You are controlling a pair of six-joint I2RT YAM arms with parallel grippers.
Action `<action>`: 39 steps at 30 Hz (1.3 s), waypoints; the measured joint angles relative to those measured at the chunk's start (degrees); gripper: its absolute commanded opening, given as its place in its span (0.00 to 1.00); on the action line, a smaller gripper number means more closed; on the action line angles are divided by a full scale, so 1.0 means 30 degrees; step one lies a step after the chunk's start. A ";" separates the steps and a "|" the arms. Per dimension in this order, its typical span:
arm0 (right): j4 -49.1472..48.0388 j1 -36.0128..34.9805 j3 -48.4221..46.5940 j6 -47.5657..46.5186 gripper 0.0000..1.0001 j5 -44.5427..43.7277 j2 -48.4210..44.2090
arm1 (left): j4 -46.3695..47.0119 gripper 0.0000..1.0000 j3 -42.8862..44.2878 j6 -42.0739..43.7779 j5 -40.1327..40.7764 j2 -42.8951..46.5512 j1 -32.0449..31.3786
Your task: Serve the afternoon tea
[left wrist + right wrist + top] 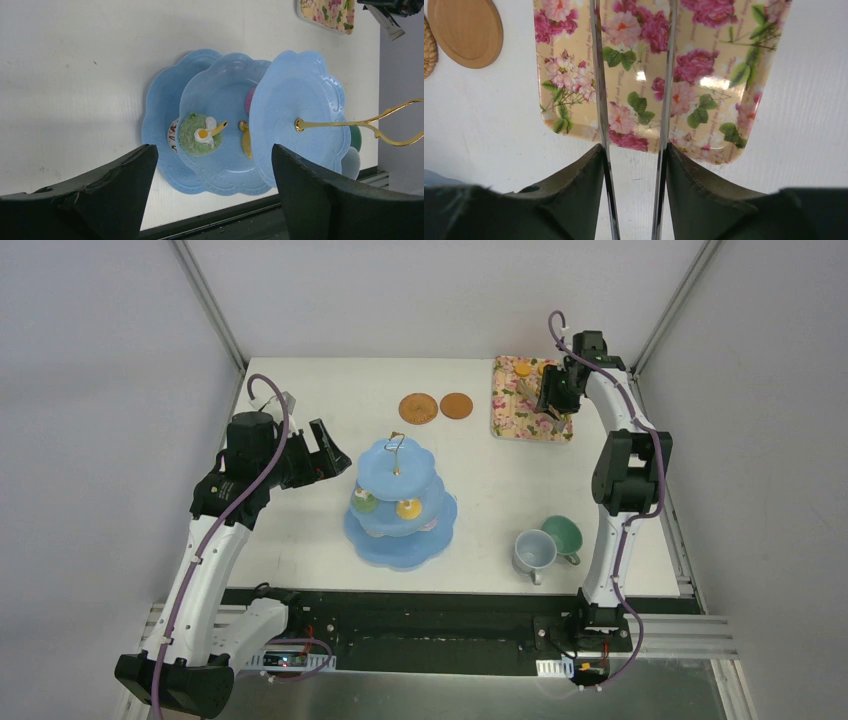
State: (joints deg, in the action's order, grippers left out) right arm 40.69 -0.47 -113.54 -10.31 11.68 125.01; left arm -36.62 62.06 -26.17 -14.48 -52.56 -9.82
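The light-blue three-tier stand (420, 545) stands mid-table with small donuts on its lower tiers. In the left wrist view a green donut (192, 135) and a yellow one (246, 144) lie on the stand (295, 90). My left gripper (335, 452) is open and empty, just left of the stand (215, 155). My right gripper (553, 408) is part open around the metal tongs (596, 75) above the floral tray (704, 100). Orange biscuits (522, 369) lie at the tray's far end. Two brown coasters (417, 407) (456, 405) lie at the back. A grey-blue cup (533, 552) and a green cup (562, 533) stand front right.
The floral tray (515, 420) sits at the back right corner. A smooth coaster (466, 30) lies left of it in the right wrist view. The table's near edge (225, 210) runs just below the stand. Grey walls close in the table on both sides.
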 measured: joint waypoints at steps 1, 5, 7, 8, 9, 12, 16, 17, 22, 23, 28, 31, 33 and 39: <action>0.0029 -0.0204 -0.0117 -0.0146 0.49 -0.0219 0.0109 | 0.0000 0.88 0.0000 0.0000 0.0000 -0.0022 0.0000; 0.0138 -0.1166 -0.0597 -0.0736 0.47 -0.1406 0.0699 | 0.0000 0.88 0.0000 0.0007 0.0000 -0.0153 0.0000; 0.0219 -0.1566 -0.0729 -0.0991 0.47 -0.1982 0.0918 | 0.0000 0.88 0.0007 0.0007 0.0007 -0.0226 -0.0087; 0.0262 -0.1756 -0.0765 -0.1151 0.47 -0.2288 0.1013 | 0.0000 0.88 0.0015 0.0007 0.0000 -0.0240 -0.0109; 0.0284 -0.1909 -0.0765 -0.1282 0.46 -0.2535 0.1056 | -0.0007 0.88 0.0015 0.0007 0.0000 -0.0248 -0.0124; 0.0510 -0.2171 -0.0765 -0.1545 0.46 -0.3235 0.1115 | -0.0007 0.88 0.0015 0.0007 0.0000 -0.0248 -0.0117; 0.0568 -0.2193 -0.0765 -0.1734 0.40 -0.3825 0.1115 | -0.0007 0.88 0.0015 0.0007 0.0000 -0.0248 -0.0117; 0.0583 -0.2193 -0.0765 -0.1741 0.39 -0.3876 0.1115 | -0.0007 0.88 0.0015 0.0007 0.0000 -0.0248 -0.0117; 0.0597 -0.2215 -0.0765 -0.1574 0.33 -0.4364 0.1122 | -0.0007 0.88 0.0015 0.0007 0.0000 -0.0248 -0.0117; 0.0590 -0.2215 -0.0772 -0.1479 0.32 -0.4422 0.1115 | -0.0007 0.88 0.0015 0.0007 0.0000 -0.0248 -0.0117; 0.0597 -0.2215 -0.0780 -0.0321 0.24 -0.4597 0.1071 | -0.0007 0.88 0.0029 0.0000 0.0000 -0.0248 -0.0117; 0.0357 -0.2062 -0.0066 0.0896 0.24 -0.4051 0.0415 | 0.0051 0.88 0.0058 -0.0007 0.0007 -0.0226 -0.0117; 0.0058 -0.1792 0.1144 0.1821 0.23 -0.3220 -0.0670 | 0.0073 0.88 0.0080 -0.0007 0.0007 -0.0197 -0.0124; -0.1479 0.0408 0.5880 0.5042 0.21 0.0095 -0.5348 | 0.0109 0.88 0.0160 -0.0015 0.0022 0.0197 -0.0117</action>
State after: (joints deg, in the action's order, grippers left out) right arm 36.25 0.75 -95.90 4.82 11.97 108.97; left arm -36.29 62.54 -26.22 -14.41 -51.96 -10.17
